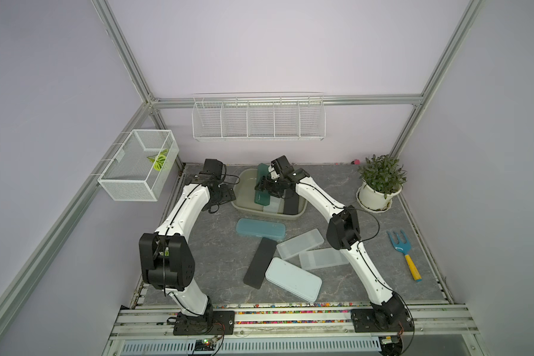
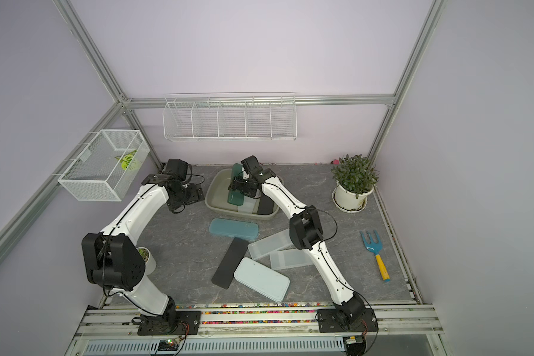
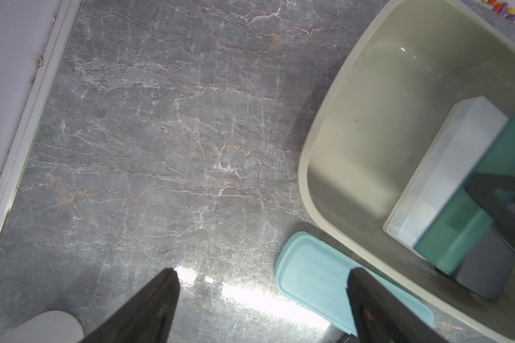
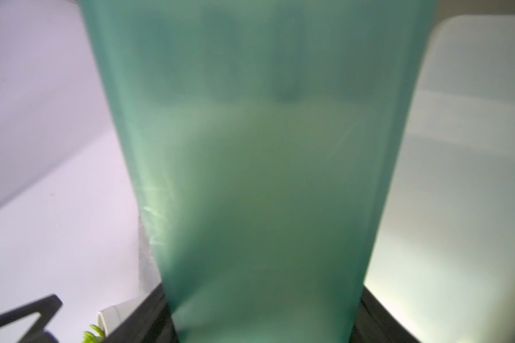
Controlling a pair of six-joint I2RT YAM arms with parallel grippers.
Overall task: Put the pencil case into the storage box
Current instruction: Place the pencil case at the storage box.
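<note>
Both top views look down from high at the front of the desk (image 1: 213,246), facing the back wall (image 1: 259,46). They show nearly the same scene, shifted slightly sideways, with the box (image 1: 244,192) in each. The left wrist view looks steeply down, close over the desk, with the left fingers (image 3: 149,308) in the foreground, and it shares the box. The right wrist view sits hard against a green pencil case (image 4: 259,178) — little else shows.

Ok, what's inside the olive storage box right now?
A frosted clear case and a black case lie in the storage box. A green pencil case, gripped in the right jaws, slants over the frosted one, hiding part of it and the floor beneath.
</note>
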